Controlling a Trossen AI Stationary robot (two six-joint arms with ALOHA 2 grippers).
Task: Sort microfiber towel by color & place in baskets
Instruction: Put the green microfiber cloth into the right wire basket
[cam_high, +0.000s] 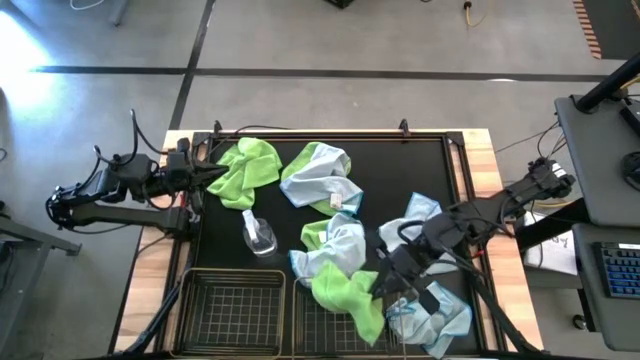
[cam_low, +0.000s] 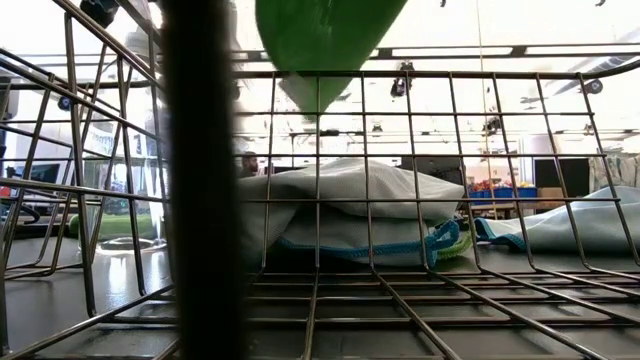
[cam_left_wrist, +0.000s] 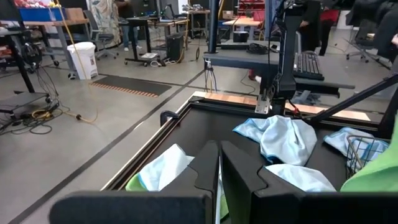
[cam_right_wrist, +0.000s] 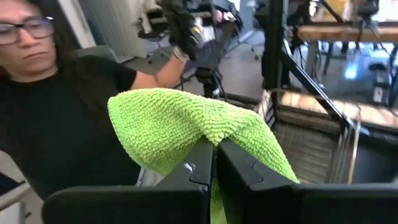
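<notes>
A lime green microfiber towel (cam_high: 345, 295) hangs from my right gripper (cam_high: 388, 283), which is shut on it over the right basket (cam_high: 325, 335) at the near edge. In the low view the towel's lower end (cam_low: 320, 40) hangs above the basket wires (cam_low: 400, 290). The left basket (cam_high: 230, 315) stands beside the right one. Another green towel (cam_high: 248, 165) lies at the far left, just in front of my left gripper (cam_high: 215, 172), which is shut and holds nothing. Light blue towels (cam_high: 318, 175) (cam_high: 335, 250) (cam_high: 415, 215) lie spread on the black mat. My right gripper pinches a bunched fold of the green towel (cam_right_wrist: 208, 127) between its two fingers (cam_right_wrist: 239, 168). The fingers come in about level from the table's right side. The cloth humps over the fingertips and hangs slack below them, lifted clear of the basket.
A small clear spray bottle (cam_high: 258, 235) stands left of the middle of the mat. Another light blue towel (cam_high: 432, 320) lies at the near right by the right basket. A person in a black shirt (cam_right_wrist: 56, 124) sits beyond the table's near edge. The mat's raised wooden border (cam_high: 480, 160) frames it.
</notes>
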